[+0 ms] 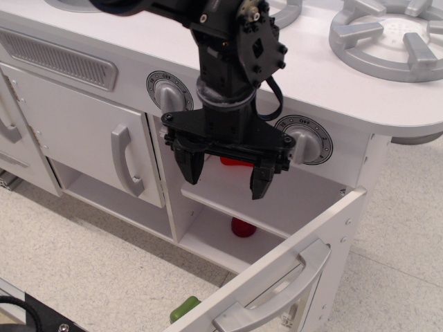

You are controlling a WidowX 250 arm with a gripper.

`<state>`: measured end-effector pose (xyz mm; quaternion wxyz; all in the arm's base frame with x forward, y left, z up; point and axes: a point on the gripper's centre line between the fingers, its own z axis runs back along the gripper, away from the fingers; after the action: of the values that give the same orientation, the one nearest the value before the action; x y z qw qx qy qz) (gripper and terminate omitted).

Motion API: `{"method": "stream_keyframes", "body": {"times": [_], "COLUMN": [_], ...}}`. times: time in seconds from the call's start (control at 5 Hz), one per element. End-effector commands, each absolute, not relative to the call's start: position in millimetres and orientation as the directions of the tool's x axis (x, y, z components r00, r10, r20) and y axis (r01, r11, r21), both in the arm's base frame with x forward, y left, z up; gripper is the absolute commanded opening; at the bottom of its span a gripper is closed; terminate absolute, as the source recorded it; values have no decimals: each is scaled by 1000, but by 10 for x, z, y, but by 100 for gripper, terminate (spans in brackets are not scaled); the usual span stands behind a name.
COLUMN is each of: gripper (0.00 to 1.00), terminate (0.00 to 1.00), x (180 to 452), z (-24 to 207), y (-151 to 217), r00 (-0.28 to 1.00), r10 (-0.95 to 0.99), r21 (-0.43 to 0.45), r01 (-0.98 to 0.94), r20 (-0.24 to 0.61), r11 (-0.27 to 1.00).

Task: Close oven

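The oven (pixel 277 200) is a white toy-kitchen compartment with an inner shelf. Its door (pixel 277 277) hangs open, swung out toward the lower right, with a wide silver-grey bar handle (pixel 277 294) on its outer face. My black gripper (pixel 227 173) hangs in front of the open compartment, above the door, with its two fingers spread apart and nothing between them. A red object (pixel 242 227) sits on the oven floor and another red thing (pixel 234 162) shows on the shelf behind the fingers.
A plain white cabinet door with a vertical grey handle (pixel 124 160) is to the left. Two grey knobs (pixel 168 93) (pixel 308 142) sit on the front panel. Silver burners (pixel 387 34) are on the countertop. A green object (pixel 183 308) lies on the floor below the door.
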<state>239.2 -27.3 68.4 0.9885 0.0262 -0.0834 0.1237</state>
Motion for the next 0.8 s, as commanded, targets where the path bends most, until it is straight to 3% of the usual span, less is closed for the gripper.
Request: {"method": "stream_keyframes", "body": {"times": [0.0,0.4,0.6], "gripper": [100,100,100], "terminate": [0,0,0], "x": [2392,2049,1985], "z": [684,697,612], "y": [-273,-450,-533], "r00": [955,996,986], "r10": [240,-59,-134], "r21": [31,-34,-16], "r01": [-249,62,136], "r20": [171,74,103], "r11": [968,997,991]}}
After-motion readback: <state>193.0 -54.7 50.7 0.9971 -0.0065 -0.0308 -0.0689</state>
